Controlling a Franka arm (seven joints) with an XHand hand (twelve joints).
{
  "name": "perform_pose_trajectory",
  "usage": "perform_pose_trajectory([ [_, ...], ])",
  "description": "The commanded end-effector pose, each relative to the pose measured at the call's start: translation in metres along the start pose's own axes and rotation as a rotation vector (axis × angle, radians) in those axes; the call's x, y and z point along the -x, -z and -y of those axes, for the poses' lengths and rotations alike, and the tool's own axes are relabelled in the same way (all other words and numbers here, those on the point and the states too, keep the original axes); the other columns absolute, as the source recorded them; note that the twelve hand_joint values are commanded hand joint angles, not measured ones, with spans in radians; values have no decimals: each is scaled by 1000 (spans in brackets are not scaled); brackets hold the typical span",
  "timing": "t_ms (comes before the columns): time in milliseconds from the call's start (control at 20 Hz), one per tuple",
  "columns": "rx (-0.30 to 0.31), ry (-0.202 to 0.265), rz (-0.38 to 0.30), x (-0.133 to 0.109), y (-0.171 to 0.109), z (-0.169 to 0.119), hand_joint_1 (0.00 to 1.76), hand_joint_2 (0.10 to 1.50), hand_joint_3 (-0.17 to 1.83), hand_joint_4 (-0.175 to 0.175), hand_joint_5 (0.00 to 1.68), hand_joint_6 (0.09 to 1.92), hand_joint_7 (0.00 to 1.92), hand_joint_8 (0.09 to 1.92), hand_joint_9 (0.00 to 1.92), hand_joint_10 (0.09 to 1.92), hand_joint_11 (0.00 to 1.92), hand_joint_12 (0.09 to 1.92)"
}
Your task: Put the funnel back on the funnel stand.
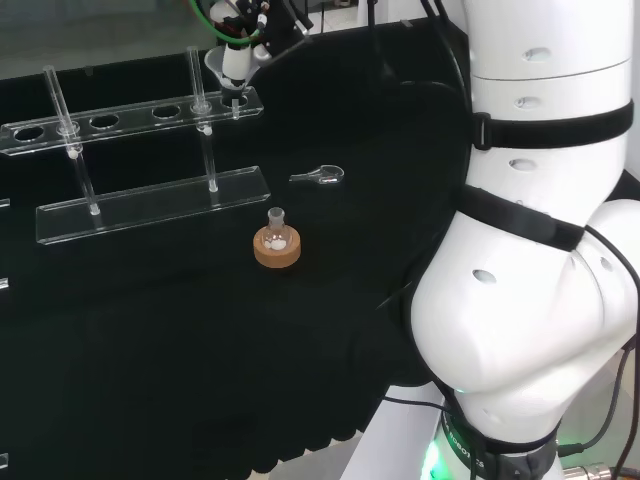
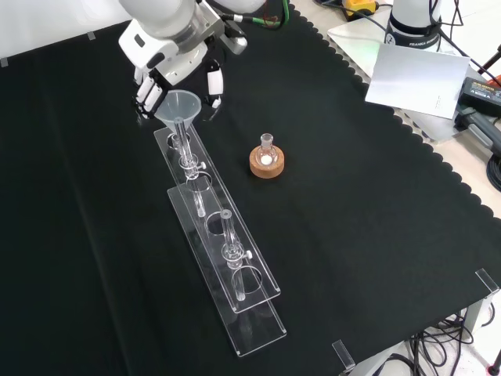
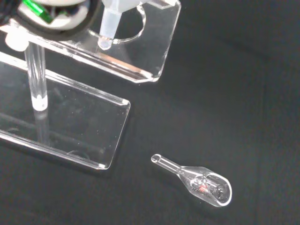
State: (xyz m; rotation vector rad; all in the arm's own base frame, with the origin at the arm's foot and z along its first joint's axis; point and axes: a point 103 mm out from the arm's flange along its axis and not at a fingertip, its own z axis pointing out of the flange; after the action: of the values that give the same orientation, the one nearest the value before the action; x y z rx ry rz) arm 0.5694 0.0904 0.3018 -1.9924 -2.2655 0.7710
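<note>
Bench under black cloth, with clear labware set on it

The black cloth (image 2: 352, 204) carries the clear funnel stand (image 2: 223, 266). In the front view, a small flask on a cork ring (image 2: 266, 162) sits just right of the stand's far end; in the head view, a clear glass scoop (image 1: 320, 176) lies beyond that ring.

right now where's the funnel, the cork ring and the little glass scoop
funnel (image 2: 176, 104), front view, over the stand's far end
cork ring (image 2: 266, 165), front view, flat on the black cloth
glass scoop (image 3: 206, 186), wrist view, on its bowl
</note>
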Motion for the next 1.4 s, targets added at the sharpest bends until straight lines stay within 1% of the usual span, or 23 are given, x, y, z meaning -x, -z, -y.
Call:
perform_pose_trajectory([
  [50,-22,-2,10,-5,-2,-2,929,667,625,-28,612,198,623,634,1091,339,858,1151],
  [150,-34,8,3,-5,-2,-1,921,660,623,-31,575,184,608,629,1074,332,851,1150],
  [250,-38,19,-1,-5,-3,1,889,630,620,-32,509,152,558,631,1008,324,799,1183],
  [350,-60,29,-8,-4,-3,3,829,605,592,-29,421,96,429,644,848,337,684,1249],
  [400,-74,33,-14,-4,-4,4,783,601,555,-27,369,87,335,654,729,384,611,1292],
  [550,-70,39,-18,-4,-3,10,651,611,419,-22,231,87,120,661,409,607,419,1414],
  [650,-57,40,-21,-3,-2,17,583,615,336,-19,158,87,35,618,255,714,305,1486],
  [750,-30,45,-34,-2,0,24,540,625,259,-17,115,87,7,530,161,784,234,1527],
  [850,1,43,-34,-1,4,33,521,632,217,-17,96,87,1,480,125,811,205,1542],
  [1000,36,36,-40,3,11,50,513,634,198,-18,89,87,0,468,118,821,198,1547],
  [1250,120,22,-56,11,22,82,544,665,165,-26,124,87,1,586,170,805,239,1530],
  [1400,144,11,-65,16,26,101,590,687,164,-31,161,87,35,632,235,776,276,1513],
])
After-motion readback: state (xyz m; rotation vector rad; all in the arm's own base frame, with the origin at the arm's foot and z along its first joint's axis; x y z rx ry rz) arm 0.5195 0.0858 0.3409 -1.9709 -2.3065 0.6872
